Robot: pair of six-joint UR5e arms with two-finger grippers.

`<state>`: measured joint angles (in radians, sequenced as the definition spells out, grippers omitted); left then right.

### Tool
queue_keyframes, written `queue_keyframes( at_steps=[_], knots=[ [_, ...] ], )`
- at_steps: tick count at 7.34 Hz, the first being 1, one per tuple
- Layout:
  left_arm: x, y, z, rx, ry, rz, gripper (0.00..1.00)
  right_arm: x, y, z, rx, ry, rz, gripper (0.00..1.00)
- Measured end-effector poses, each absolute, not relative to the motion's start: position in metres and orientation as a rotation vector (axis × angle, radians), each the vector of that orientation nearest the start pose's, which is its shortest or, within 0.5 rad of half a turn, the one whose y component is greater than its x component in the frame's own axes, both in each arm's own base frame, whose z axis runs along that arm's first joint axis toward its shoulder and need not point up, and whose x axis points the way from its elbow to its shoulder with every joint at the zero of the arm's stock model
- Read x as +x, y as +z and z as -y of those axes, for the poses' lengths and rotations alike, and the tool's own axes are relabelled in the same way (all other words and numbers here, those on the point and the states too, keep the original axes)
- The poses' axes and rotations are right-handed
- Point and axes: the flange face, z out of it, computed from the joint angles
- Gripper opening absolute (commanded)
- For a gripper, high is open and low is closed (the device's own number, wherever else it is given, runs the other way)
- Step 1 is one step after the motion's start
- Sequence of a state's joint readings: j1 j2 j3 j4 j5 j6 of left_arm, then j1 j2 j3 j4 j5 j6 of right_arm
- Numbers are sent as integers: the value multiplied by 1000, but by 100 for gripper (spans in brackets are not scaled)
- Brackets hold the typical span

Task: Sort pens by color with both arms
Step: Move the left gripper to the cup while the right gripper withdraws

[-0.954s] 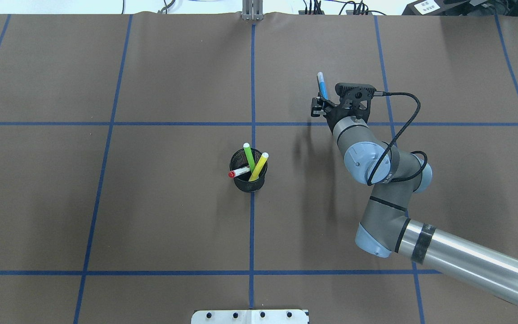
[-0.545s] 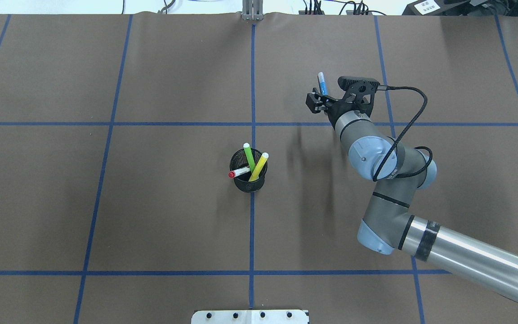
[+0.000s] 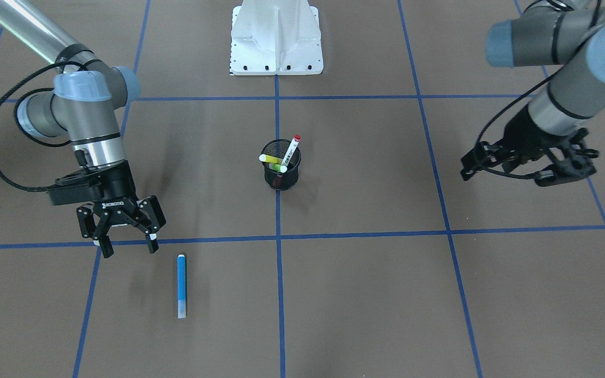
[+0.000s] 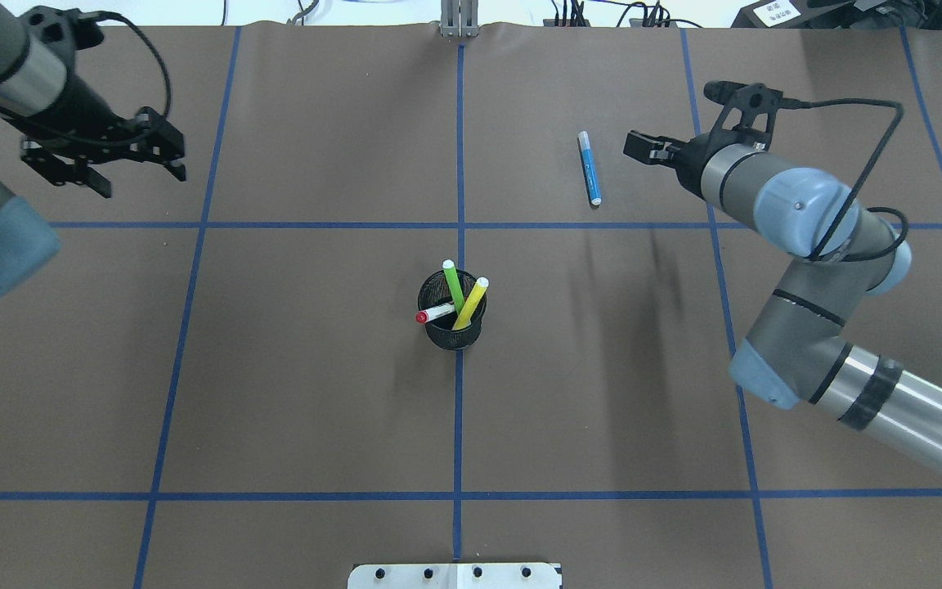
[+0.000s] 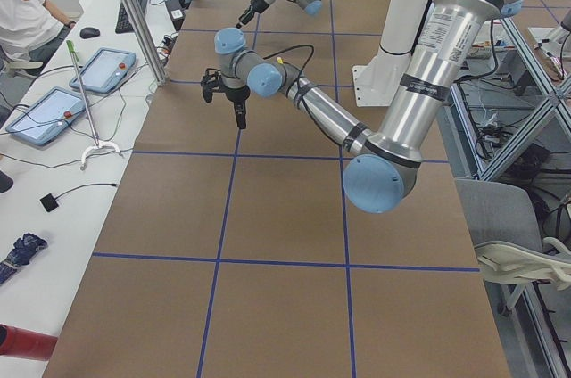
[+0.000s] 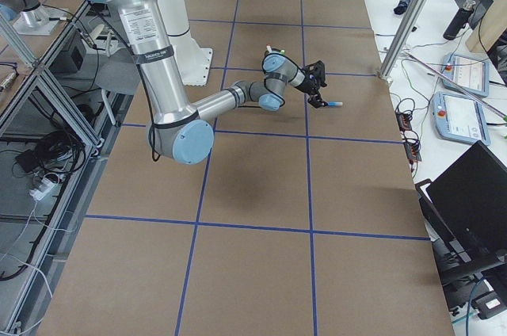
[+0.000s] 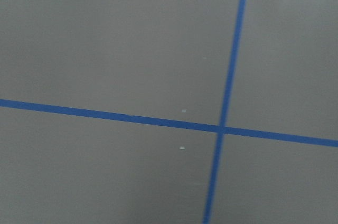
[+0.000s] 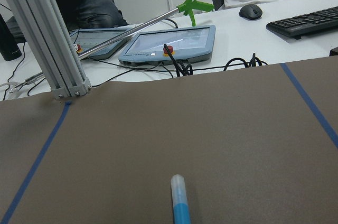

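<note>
The blue pen [image 4: 589,168] lies flat on the table by itself, also in the front view [image 3: 181,286] and the right wrist view [image 8: 179,206]. My right gripper [image 4: 633,147] is open and empty, just to the right of the pen and apart from it, raised above the table [image 3: 127,247]. The black mesh cup [image 4: 453,319] stands at the table's centre and holds the green pen [image 4: 453,286], the yellow pen [image 4: 473,301] and the white pen with red ends [image 4: 434,314]. My left gripper [image 4: 142,182] is open and empty over the far left of the table [image 3: 504,177].
Blue tape lines [image 4: 459,147] split the brown table cover into squares. The white pedestal base [image 3: 276,39] stands at the robot's edge. Beyond the far edge are an aluminium post [image 8: 47,39], tablets [image 8: 169,42] and seated people.
My right gripper has let go of the blue pen and drawn back to the right; the pen now lies alone. My left arm has come into view at the far left.
</note>
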<state>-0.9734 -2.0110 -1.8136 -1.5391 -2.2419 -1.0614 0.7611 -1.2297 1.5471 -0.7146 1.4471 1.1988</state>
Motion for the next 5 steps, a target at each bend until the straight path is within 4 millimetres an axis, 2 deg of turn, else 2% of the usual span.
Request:
queue_keyframes(
  at_steps=[2, 3, 5],
  knots=[
    [361, 245, 513, -115, -224, -947, 99, -294, 417, 570, 552, 388, 983, 100],
    [388, 222, 495, -119, -228, -995, 99, -259, 426, 579, 461, 375, 1022, 100],
    [420, 193, 467, -37, -248, -1126, 98, -202, 435, 592, 307, 372, 1054, 100]
  ],
)
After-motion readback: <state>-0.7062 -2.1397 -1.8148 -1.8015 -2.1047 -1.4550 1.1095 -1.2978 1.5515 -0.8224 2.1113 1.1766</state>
